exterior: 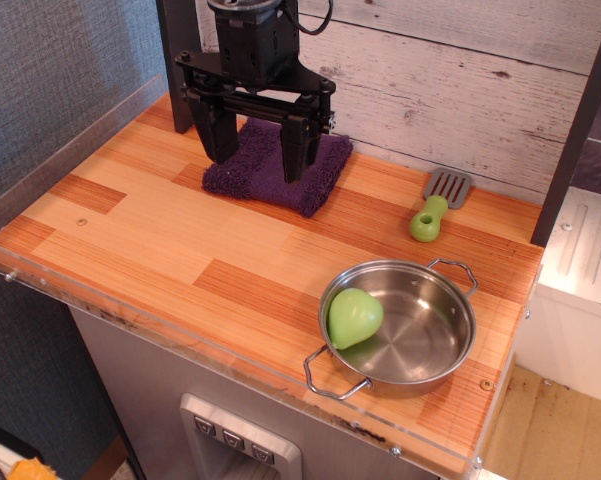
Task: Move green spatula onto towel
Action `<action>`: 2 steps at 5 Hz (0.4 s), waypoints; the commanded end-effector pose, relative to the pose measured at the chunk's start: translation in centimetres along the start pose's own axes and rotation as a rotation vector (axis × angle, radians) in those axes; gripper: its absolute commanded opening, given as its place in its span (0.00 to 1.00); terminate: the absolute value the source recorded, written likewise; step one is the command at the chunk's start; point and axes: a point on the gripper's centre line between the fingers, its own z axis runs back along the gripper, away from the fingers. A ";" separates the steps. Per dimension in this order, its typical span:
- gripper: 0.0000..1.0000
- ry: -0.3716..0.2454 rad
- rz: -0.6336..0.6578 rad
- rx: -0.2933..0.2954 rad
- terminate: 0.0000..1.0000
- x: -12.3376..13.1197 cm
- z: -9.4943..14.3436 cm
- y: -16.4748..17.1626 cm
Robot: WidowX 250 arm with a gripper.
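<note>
Two fingers [293,150] spread over towel [277,168], green spatula [437,207] well right

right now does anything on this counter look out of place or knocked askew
Nothing looks spilled or damaged. The green spatula lies flat on the wood by the back wall, apart from the towel. The pear-shaped green thing sits inside the steel pan. The open pincer hangs over the towel, empty.

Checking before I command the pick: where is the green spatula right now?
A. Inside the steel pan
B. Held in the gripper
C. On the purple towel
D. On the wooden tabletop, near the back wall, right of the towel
D. The green spatula lies flat on the bare wooden tabletop, apart from the towel; the pan holds only a green pear-shaped thing, and the gripper hangs open and empty over the towel.
</note>
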 end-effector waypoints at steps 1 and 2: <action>1.00 0.000 0.000 0.000 0.00 0.0 0.0 0.0; 1.00 -0.060 -0.053 -0.008 0.00 2.2 -0.7 -2.6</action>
